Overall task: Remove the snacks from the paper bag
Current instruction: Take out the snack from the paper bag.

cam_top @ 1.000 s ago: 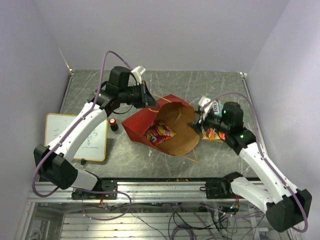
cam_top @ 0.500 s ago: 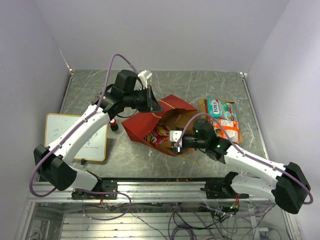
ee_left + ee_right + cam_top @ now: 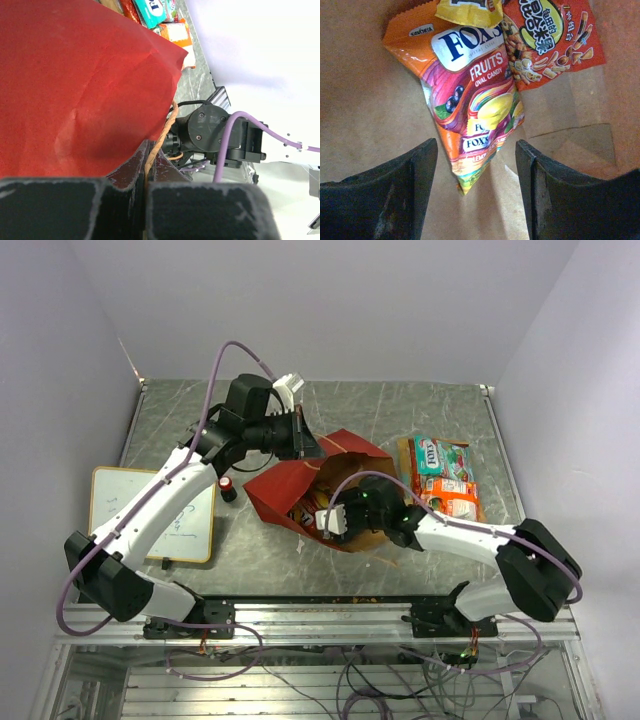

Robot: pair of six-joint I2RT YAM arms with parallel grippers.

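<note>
The paper bag (image 3: 285, 483) lies on its side, red outside, brown inside, mouth facing the near right. My left gripper (image 3: 307, 444) is shut on its cord handle (image 3: 159, 142) at the far rim, next to the red wall (image 3: 80, 85). My right gripper (image 3: 329, 521) is open inside the bag. In the right wrist view the right gripper (image 3: 475, 167) has its fingers either side of the lower tip of a multicoloured Fox's packet (image 3: 472, 95), without touching it. A red snack packet (image 3: 551, 40) and a small yellow packet (image 3: 469, 10) lie behind it. Other snacks (image 3: 441, 478) lie on the table to the right.
A yellow-framed whiteboard (image 3: 150, 512) lies at the left, with a small red-and-black cylinder (image 3: 228, 489) between it and the bag. The table's near edge carries a metal rail (image 3: 320, 610). Grey walls close in the left, back and right sides.
My right arm has moved down and left from over the bag's right rim and reached inside with its jaws open. My left gripper still holds the handle and has barely moved.
</note>
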